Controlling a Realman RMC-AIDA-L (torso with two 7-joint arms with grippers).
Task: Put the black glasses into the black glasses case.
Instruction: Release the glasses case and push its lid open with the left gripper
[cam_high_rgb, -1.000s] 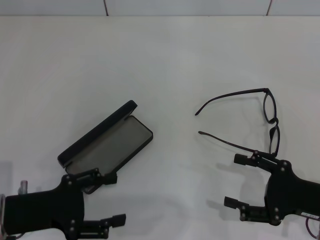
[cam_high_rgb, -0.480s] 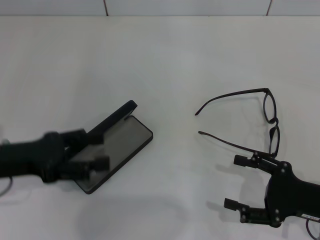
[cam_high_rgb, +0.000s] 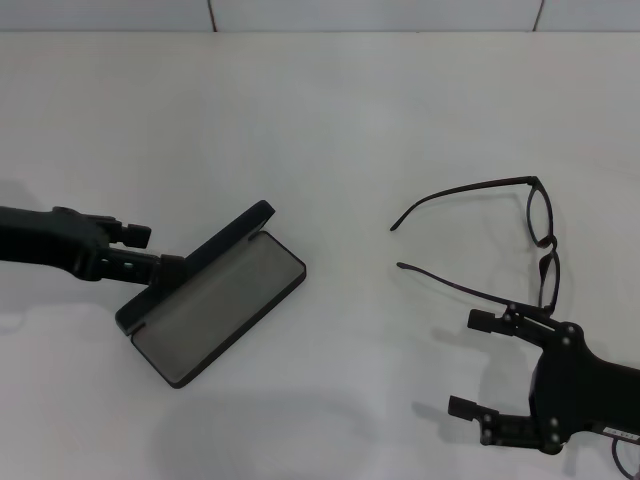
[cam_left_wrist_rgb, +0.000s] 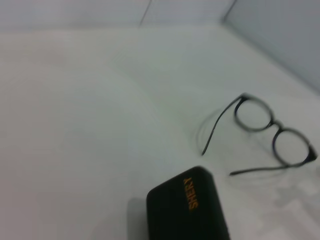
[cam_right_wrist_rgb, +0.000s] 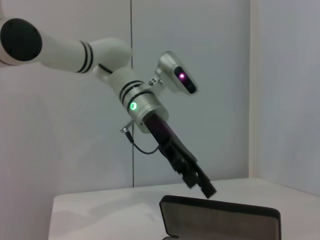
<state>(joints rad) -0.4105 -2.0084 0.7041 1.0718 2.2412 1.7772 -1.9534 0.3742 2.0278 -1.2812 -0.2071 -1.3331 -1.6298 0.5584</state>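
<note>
Since a second ago, left end effector (cam_high_rgb: 150, 250) has swung from the near bench edge to the black glasses case (cam_high_rgb: 215, 295) lid's outer side, fingers widely spread. Black glasses (cam_high_rgb: 500, 240) lie right of the case; right end effector (cam_high_rgb: 478, 362), spread wide, sits just in front of them.

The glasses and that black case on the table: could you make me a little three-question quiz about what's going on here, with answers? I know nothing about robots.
1. True or false: the black glasses already lie inside the black glasses case.
2. Which gripper is at the case's raised lid: A) left gripper, B) right gripper, C) neither?
3. Fill in: the orange lettering on the lid reads ____.

Key:
1. False. The glasses lie on the white table, temple arms unfolded, apart from the open case.
2. A. The left gripper is at the lid's outer side; the right gripper, open, sits near the glasses.
3. SHERY, seen in the left wrist view.
</note>
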